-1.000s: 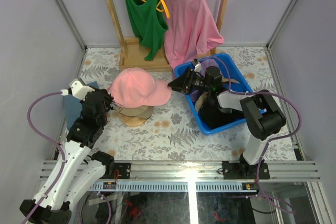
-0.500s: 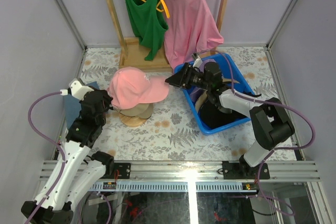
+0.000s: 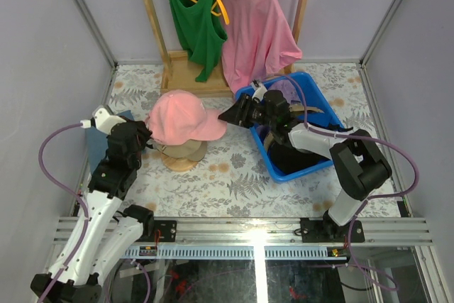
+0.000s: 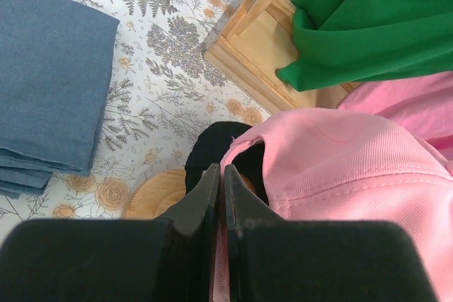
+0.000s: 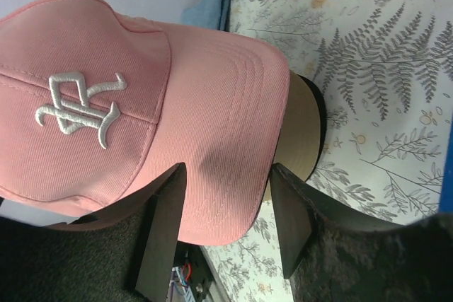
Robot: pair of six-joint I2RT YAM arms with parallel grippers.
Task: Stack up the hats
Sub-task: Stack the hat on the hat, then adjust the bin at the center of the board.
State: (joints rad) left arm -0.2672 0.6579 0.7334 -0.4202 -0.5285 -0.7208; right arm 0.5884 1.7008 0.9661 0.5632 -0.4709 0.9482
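- The pink cap [image 3: 181, 117] sits on the tan cap [image 3: 188, 151], which rests on the wooden stand [image 3: 177, 164]. So two hats are stacked on the stand.
- The pink cap's long axis runs across the stand. Its rear rim lies on the stand's left and its brim juts out past the stand's right edge.
- The right fingers [image 5: 159, 238] are spread wide just right of the stand. The brim tip lies between them with nothing gripped, so this arm is the nearer one to the brim.
- The left fingers [image 4: 202, 203] are pressed together at the stand's left side, on the pink cap's rear rim. A thin pink sliver shows between them, so they appear to pinch the fabric.
- A dark cap [image 3: 291, 160] lies in the blue bin [image 3: 282, 175] on the bench [image 3: 234, 175], to the right of the stand. The right arm looks better placed to fetch it.
- Any brim adjustment would be along that left-right axis.
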